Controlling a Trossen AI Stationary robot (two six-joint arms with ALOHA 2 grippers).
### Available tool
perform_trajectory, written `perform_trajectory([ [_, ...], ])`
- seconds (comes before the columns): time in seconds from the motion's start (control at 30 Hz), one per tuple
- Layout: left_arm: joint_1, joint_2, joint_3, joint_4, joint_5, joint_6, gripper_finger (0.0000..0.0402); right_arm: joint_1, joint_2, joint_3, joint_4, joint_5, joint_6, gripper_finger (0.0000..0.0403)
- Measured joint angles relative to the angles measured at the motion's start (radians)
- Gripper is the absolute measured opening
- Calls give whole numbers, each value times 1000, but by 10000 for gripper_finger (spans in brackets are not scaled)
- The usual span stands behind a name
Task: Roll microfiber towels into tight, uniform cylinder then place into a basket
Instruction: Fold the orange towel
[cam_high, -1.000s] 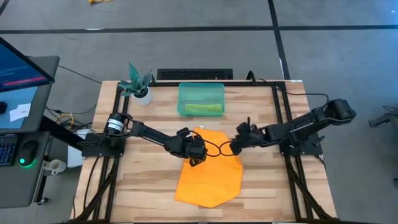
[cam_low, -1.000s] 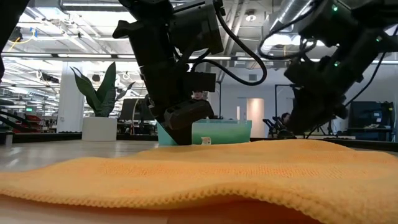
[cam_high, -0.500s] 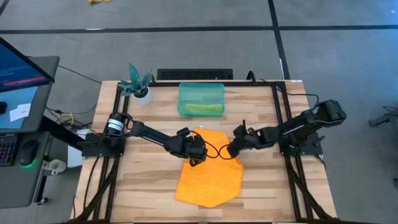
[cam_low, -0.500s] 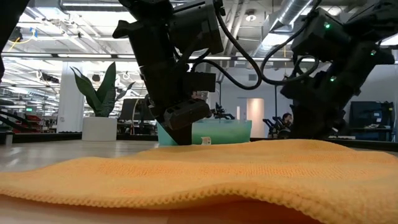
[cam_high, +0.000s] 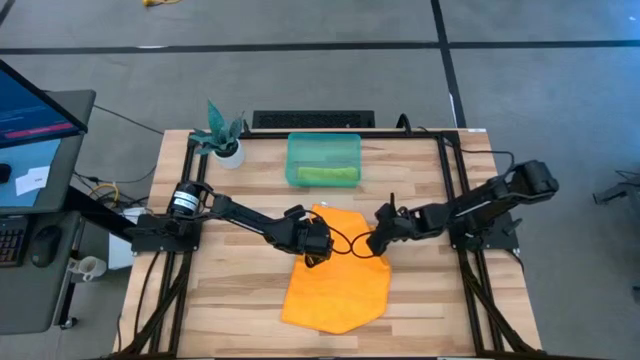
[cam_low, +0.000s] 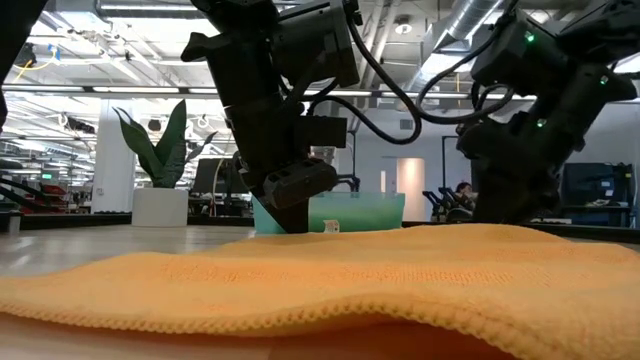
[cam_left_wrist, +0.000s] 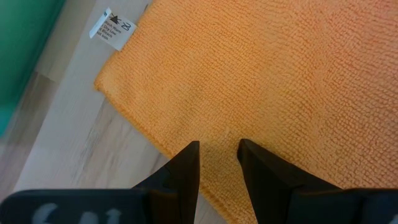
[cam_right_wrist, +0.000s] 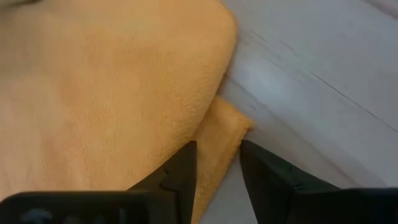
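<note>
Both arms are dark, nearly black, built of slim jointed links on black frame mounts. The left arm (cam_high: 235, 213) carries a round silver-and-black collar near its base, and thin black cables loop between the two wrists. Each end effector ends in two flat, tapering black fingers (cam_left_wrist: 186, 174), matte and plain, with the same pair on the right (cam_right_wrist: 180, 177). Small green indicator lights glow on the right arm's housing (cam_low: 545, 90).

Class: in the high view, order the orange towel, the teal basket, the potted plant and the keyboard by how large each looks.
1. orange towel
2. teal basket
3. keyboard, long but very thin
4. potted plant
Keyboard and plant look close, so that order is unsure.
</note>
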Motion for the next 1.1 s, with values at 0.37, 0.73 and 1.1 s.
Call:
perform_trajectory([
  [0.37,0,0,0,-2,0,2,112,-26,1,-2,10,-23,-45,65],
  [0.73,5,-35,-4,-107,0,-60,112,-26,-40,-2,-36,-29,-104,19],
  [1.1,2,-48,-5,-165,5,-85,112,-6,-211,-4,-155,152,-97,12],
])
